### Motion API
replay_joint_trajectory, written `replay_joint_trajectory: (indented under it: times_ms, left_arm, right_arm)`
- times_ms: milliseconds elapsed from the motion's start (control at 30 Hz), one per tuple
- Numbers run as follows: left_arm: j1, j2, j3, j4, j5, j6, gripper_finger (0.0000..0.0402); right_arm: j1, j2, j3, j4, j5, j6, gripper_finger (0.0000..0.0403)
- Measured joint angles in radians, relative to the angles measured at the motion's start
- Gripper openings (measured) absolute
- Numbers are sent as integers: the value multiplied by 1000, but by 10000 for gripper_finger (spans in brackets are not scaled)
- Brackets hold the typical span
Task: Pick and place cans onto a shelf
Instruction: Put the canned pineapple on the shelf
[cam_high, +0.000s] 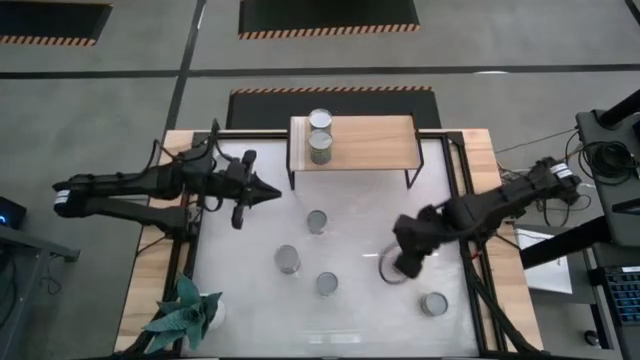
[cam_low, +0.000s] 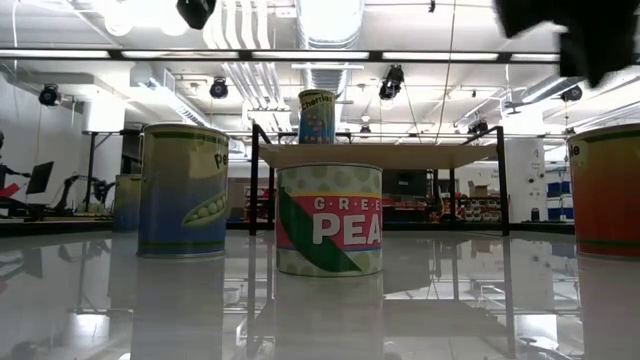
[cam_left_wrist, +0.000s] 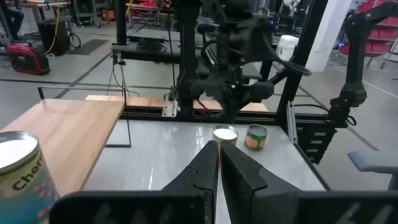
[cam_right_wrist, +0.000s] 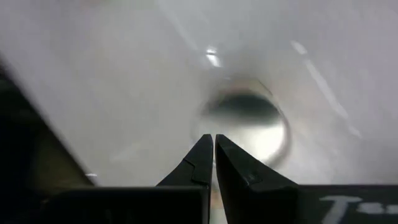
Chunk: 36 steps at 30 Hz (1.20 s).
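The light-wood shelf (cam_high: 365, 142) stands at the table's far edge with two cans (cam_high: 320, 120) (cam_high: 320, 148) on its left end. Several more cans stand upright on the white tabletop: (cam_high: 316, 221), (cam_high: 288, 260), (cam_high: 327, 284), (cam_high: 433, 304). One can (cam_high: 388, 271) is partly hidden under my right gripper (cam_high: 405, 264). That gripper is shut and points down over the can's silvery top (cam_right_wrist: 249, 124). My left gripper (cam_high: 272, 192) is shut and empty, left of the shelf, pointing toward the table's right edge. The low view shows a green-peas can (cam_low: 329, 220) and a can on the shelf (cam_low: 317, 117).
A teal spiky plant (cam_high: 185, 315) stands at the table's near left corner. The shelf's black legs (cam_high: 291, 178) stand on the tabletop. Black frame rails (cam_high: 462, 180) run along the table's sides. White tabletop (cam_high: 240, 290) shows between the plant and the cans.
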Motion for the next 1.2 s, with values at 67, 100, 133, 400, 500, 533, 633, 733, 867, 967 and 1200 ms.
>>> replay_joint_trajectory:
  times_ms: [67,100,133,400,500,533,633,733,867,967,1200]
  left_arm:
    - [0,7,0,1,0,2,0]
    - [0,10,0,5,0,3,0]
    - [0,13,0,6,0,3,0]
    - [0,19,0,6,-1,3,0]
    - [0,19,0,12,-1,4,0]
    - [0,19,0,14,-1,4,0]
    - [0,20,0,14,-2,4,0]
    - [0,20,0,14,-2,10,0]
    - [0,20,0,14,-2,11,0]
    - [0,20,0,14,-3,11,0]
    - [1,20,0,14,-69,11,0]
  right_arm:
    - [40,-2,-15,-6,50,6,9]
    - [57,-3,-21,-4,80,8,9]
    - [72,-3,-24,-6,100,9,10]
    - [89,-1,-32,-4,105,63,88]
    - [90,-1,-32,-20,100,77,149]
    - [89,-1,-31,-29,101,81,171]
    - [89,-1,-31,-52,100,43,234]
    - [99,0,-42,-60,93,-49,285]
    - [133,0,-78,-58,91,-136,334]
    - [148,0,-102,-56,90,-135,353]
    - [170,0,-156,5,94,-110,349]
